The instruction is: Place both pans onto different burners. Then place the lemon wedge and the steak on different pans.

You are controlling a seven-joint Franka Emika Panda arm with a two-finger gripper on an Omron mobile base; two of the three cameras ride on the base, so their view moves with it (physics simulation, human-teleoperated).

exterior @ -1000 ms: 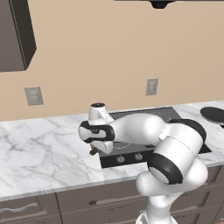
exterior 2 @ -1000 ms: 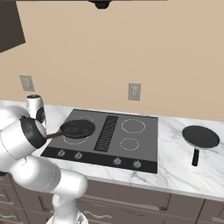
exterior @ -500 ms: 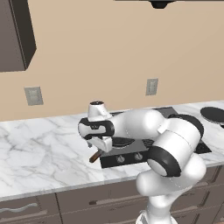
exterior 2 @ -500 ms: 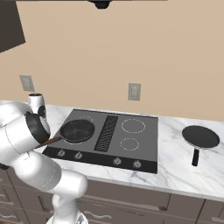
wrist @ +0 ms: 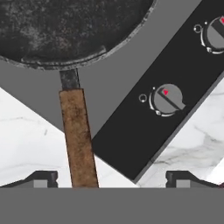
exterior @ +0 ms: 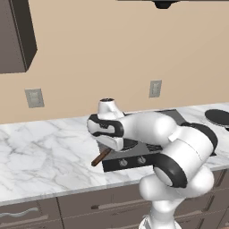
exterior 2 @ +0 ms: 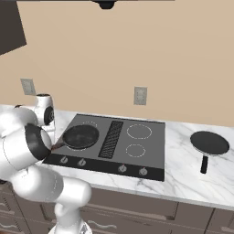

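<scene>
The pan with the brown wooden handle (exterior 2: 81, 136) lies on a left burner of the cooktop (exterior 2: 151, 141), its handle (wrist: 78, 135) reaching out over the marble counter. My gripper (wrist: 112, 179) hangs open just above that handle, which runs between the fingertips (wrist: 43, 177) nearer the left one, untouched. In the left base view the gripper (exterior: 108, 144) points down over the handle (exterior: 100, 157). The all-dark pan (exterior 2: 209, 143) rests on the counter right of the cooktop. Two right burners (exterior 2: 139, 131) are bare. The lemon wedge and the steak are out of view.
A row of knobs (wrist: 167, 99) lines the cooktop's front strip. A black grille (exterior 2: 111, 138) splits the cooktop. Marble counter (exterior: 44, 156) stretches to the left. Wall outlets (exterior 2: 140, 95) sit behind, and a dark cabinet (exterior: 15, 36) hangs upper left.
The jaws have spread wide and let go of the wooden handle. The pan has come down flat on the cooktop; the hand has risen off the handle and moved to the right.
</scene>
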